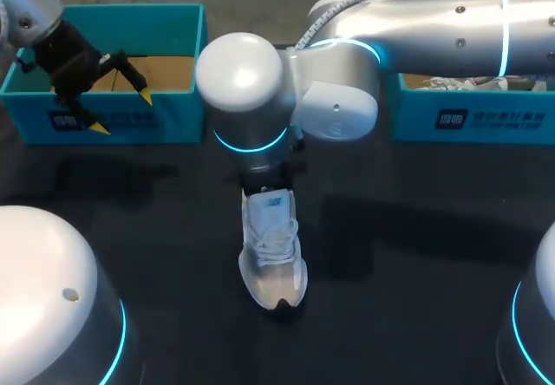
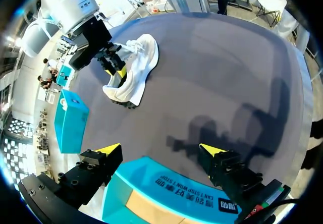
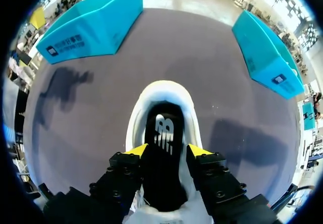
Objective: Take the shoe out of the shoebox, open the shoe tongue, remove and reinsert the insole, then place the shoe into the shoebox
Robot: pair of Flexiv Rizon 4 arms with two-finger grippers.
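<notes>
Jaws of the right gripper (image 3: 167, 151) are clenched on the black insole (image 3: 164, 133), one yellow tip pressed to each of its long edges, at the heel opening of the white shoe (image 1: 273, 259). That shoe stands on its sole in the middle of the dark tabletop (image 1: 416, 255), outside both boxes, with its toe toward the robot and its heel under the right arm's wrist. Jaws of the left gripper (image 1: 121, 112) are released and spread wide, with nothing between them, above the front wall of the left box (image 1: 95, 123), while the right box (image 1: 473, 120) sits well apart at the far right.
</notes>
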